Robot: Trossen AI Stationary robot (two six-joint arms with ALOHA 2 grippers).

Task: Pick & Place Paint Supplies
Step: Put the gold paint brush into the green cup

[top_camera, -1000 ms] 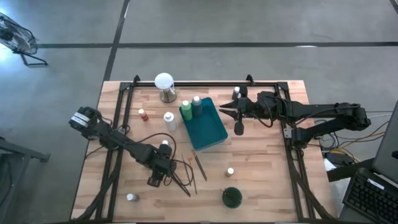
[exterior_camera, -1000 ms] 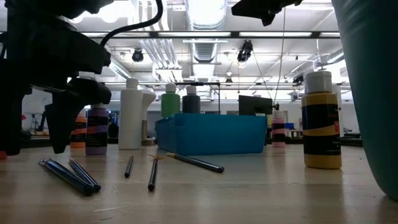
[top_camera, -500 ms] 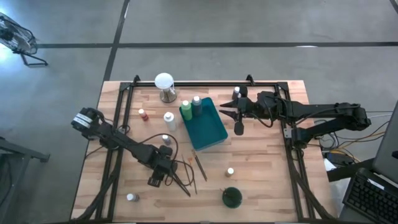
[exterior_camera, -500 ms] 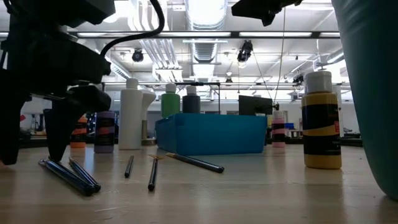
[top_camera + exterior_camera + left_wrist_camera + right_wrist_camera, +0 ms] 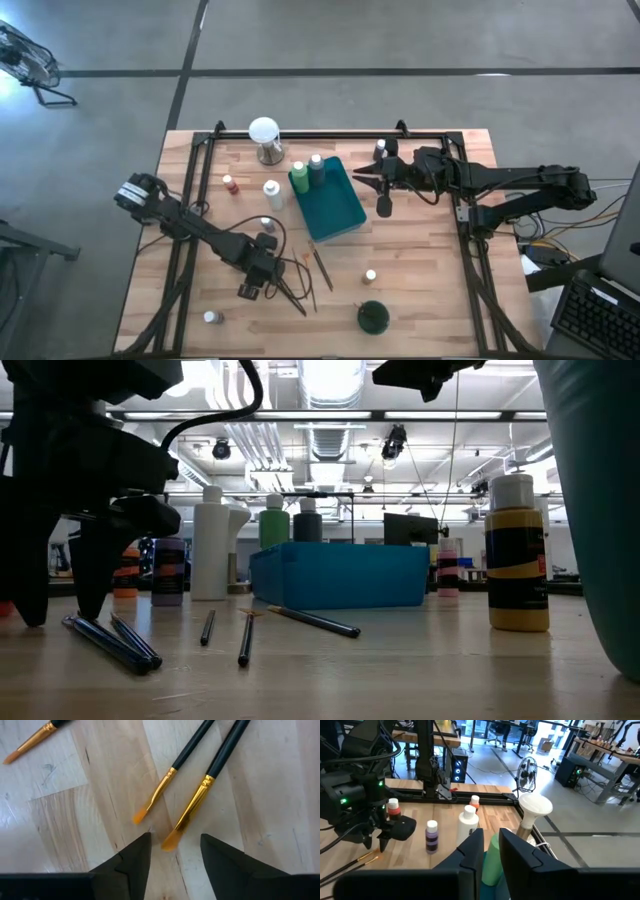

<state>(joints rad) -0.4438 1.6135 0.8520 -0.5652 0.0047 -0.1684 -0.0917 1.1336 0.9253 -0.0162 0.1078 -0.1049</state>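
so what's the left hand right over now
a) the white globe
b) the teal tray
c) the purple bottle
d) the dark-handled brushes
d, the left wrist view shows the left hand open directly above two dark-handled brushes lying on the table.

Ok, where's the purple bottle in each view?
High view: purple bottle near the table's middle, tall white bottle just beyond it.
Low view: purple bottle at left, beside the white bottle.
Left wrist view: not in it.
Right wrist view: purple bottle beside the white bottle, the shared landmark.
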